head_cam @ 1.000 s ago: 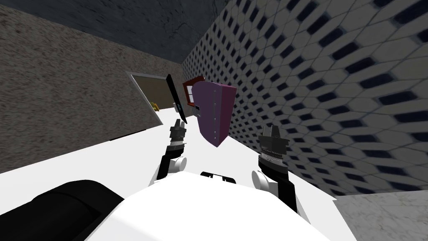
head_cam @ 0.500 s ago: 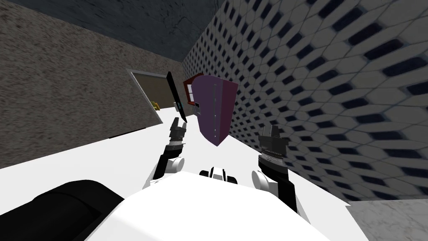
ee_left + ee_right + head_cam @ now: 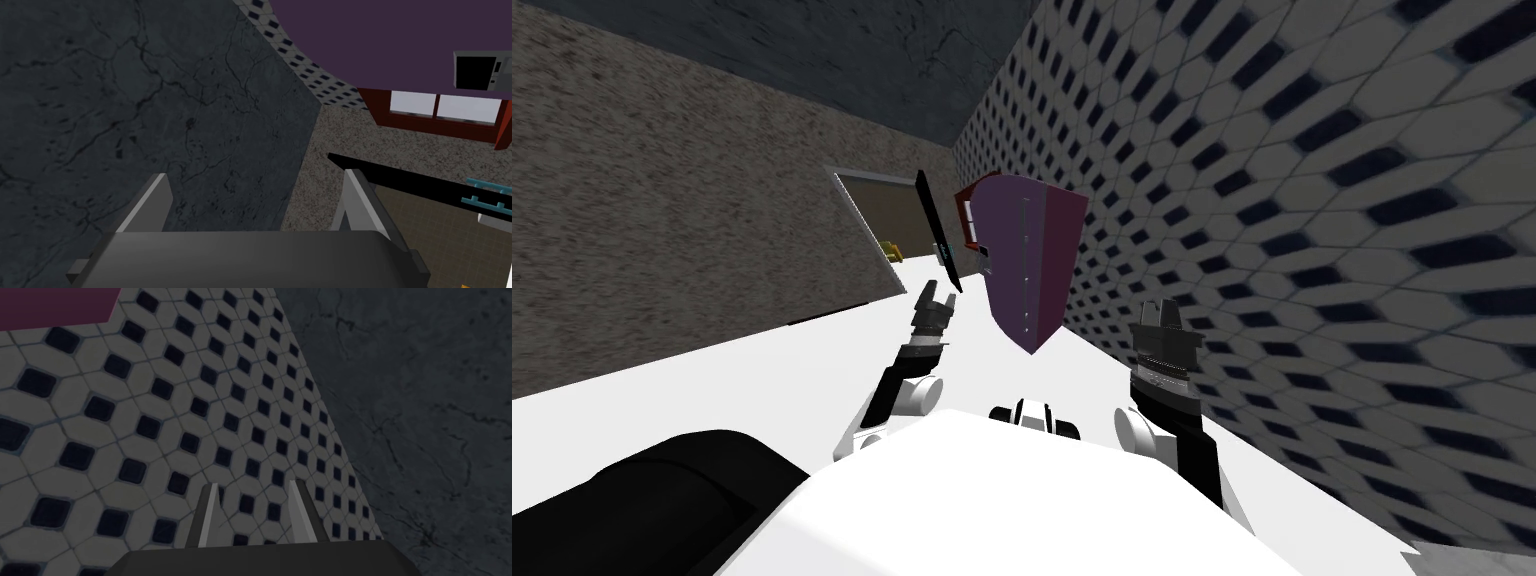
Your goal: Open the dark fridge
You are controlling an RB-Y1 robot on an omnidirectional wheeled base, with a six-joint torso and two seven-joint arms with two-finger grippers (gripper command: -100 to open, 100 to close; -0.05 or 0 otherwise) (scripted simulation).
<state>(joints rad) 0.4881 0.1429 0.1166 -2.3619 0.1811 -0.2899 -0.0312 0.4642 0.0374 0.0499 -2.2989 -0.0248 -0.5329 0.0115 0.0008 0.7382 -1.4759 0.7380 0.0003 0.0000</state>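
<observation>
The fridge (image 3: 1027, 260) is a dark purple box against the tiled wall. A thin black room door (image 3: 934, 228), marked with teal, stands swung out to the left of the box. My left gripper (image 3: 934, 300) is open just below the door's lower end, with nothing between its fingers. In the left wrist view the door's black edge (image 3: 415, 185) crosses just beyond one finger (image 3: 360, 200) of the left gripper (image 3: 255, 200), and the fridge (image 3: 390, 40) lies beyond. My right gripper (image 3: 1162, 315) hangs right of the fridge, fingers (image 3: 210, 513) a little apart around nothing.
A black-and-white tiled wall (image 3: 1312, 200) runs along the right. A speckled wall (image 3: 662, 220) lies to the left, with a doorway (image 3: 882, 220) in it. Behind the fridge stands a red cabinet (image 3: 430, 112), and a grey box with a black front (image 3: 477, 70) shows against the fridge's front. The floor (image 3: 762, 370) is white.
My left gripper has opened, its fingers spread apart at the door's lower end. The left arm has drawn slightly back and left. My head view has shifted a little.
</observation>
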